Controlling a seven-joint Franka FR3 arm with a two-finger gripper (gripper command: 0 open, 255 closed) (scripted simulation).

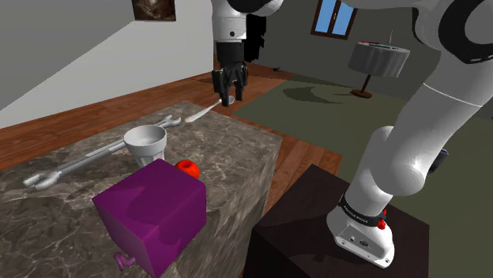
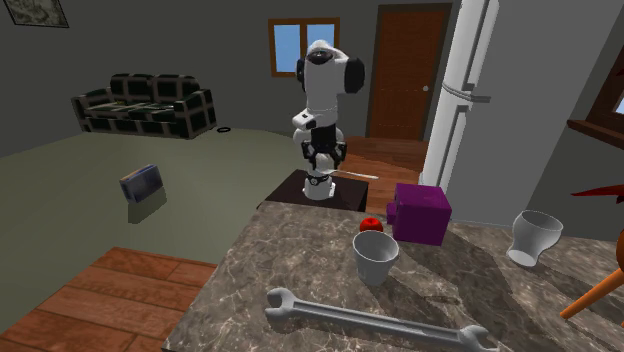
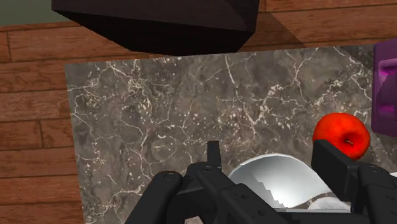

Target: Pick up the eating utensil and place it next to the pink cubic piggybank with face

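A white Franka arm's black gripper hangs high over the far corner of a marble-topped table. It is clamped on one end of a slim silver utensil, whose other end juts out sideways, clear of the tabletop; whether it is a spoon, fork or knife cannot be told. In the second exterior view the gripper sits in front of the robot's body, and the utensil sticks out nearly level toward that view's right. The purple cubic piggybank stands on the table well apart from the utensil, at the near end in the shoulder view. A red apple sits just beside it, with a white cup near the apple. A long silver wrench lies flat on the marble on the cup's far side from the piggybank. In the wrist view the gripper looks down on the marble. Below it are the apple, the cup and an edge of the piggybank. The dark stand lies beyond the table's edge, over a wooden floor
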